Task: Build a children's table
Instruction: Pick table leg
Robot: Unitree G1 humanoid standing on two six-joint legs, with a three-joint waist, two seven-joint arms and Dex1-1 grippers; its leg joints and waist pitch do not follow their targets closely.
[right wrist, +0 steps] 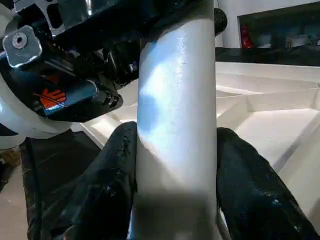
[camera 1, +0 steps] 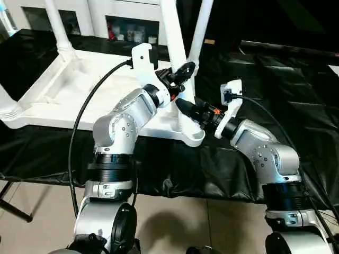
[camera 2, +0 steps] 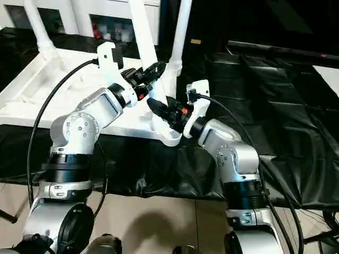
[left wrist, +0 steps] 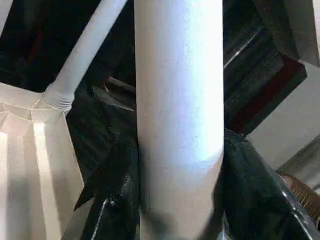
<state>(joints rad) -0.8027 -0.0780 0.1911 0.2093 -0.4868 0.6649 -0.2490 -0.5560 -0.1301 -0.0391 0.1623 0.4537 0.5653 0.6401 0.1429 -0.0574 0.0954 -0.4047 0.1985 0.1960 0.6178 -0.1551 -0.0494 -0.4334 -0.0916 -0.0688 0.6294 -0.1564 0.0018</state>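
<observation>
1. Fingers of the left gripper [camera 1: 183, 70] reach onto the near leg [camera 1: 172, 32] of the children's table, whose upturned top [camera 1: 63, 90] lies on the black-covered bench. Just below them the right gripper [camera 1: 185, 106] takes the same leg, close above its corner socket [camera 1: 190, 135].

2. From the right eye, both grippers sit stacked on that one leg, left above right and nearly touching. A second leg [camera 2: 180, 32] stands just behind them and a third [camera 2: 37, 26] well off to the left gripper's far side.

3. Left wrist: the black fingers [left wrist: 115, 200] flank the white tube on both sides, grasping the leg as far as I can judge; contact along the pads is dim.

4. Right wrist: its fingers [right wrist: 110, 185] are clamped on the leg, with the left gripper's body directly above.

5. Handling, as a judgement: the hollow plastic leg looks light, stiff and smooth, so it may slip or twist. Hold low near the socket and push straight down along its axis.
</observation>
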